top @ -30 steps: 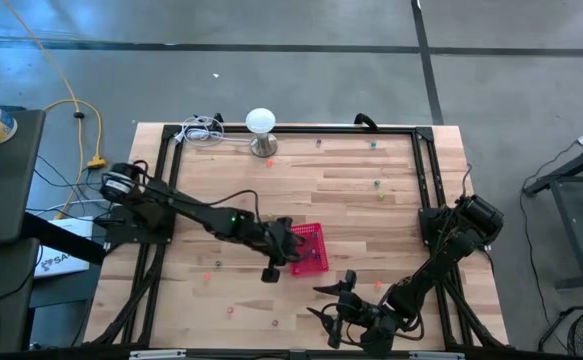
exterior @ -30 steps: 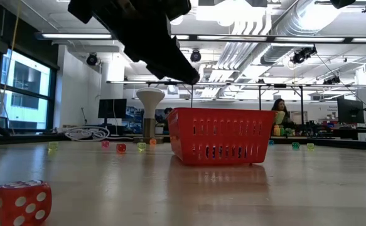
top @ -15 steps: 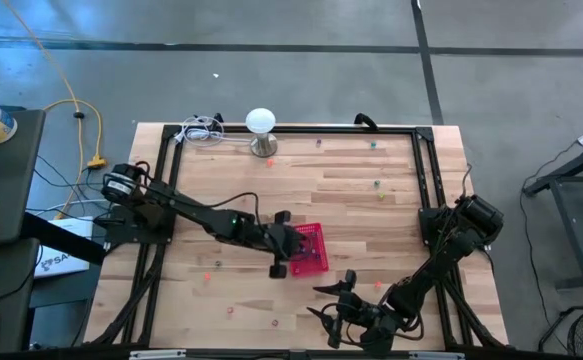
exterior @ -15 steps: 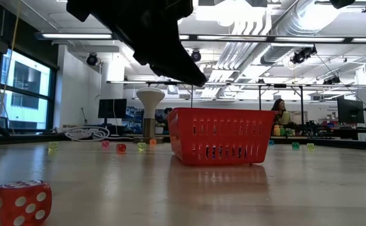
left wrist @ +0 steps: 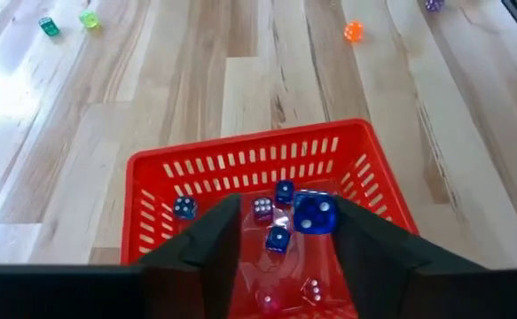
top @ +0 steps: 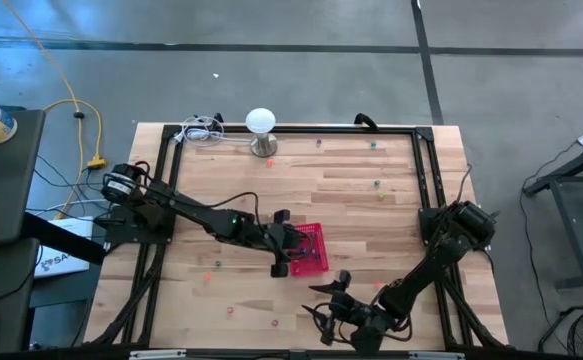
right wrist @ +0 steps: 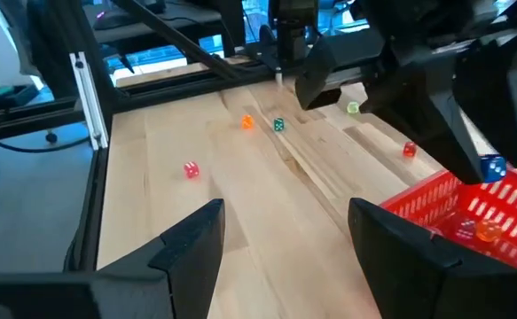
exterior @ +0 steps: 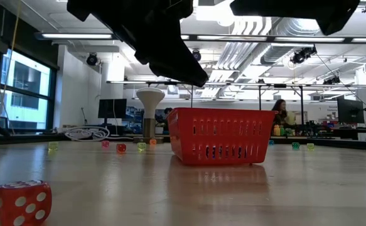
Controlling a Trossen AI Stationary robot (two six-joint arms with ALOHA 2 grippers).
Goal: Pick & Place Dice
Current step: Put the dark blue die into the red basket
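Left gripper [left wrist: 280, 252] w/ fingers spread hovers over red basket [left wrist: 240, 159]; blue die [left wrist: 314, 213] sits between them, apparently in mid-air, other dice [left wrist: 262, 209] lie inside. Right gripper [top: 333, 305] also spread, low near desk [top: 371, 215] front edge, holding nothing

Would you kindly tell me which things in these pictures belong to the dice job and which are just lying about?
Belong to the job:
- blue die dropping between the left gripper's open fingers
- red basket
- dice in basket
- loose dice, e.g. red die
- right gripper, waiting at the near edge

Just lying about:
- white lamp
- cable coil
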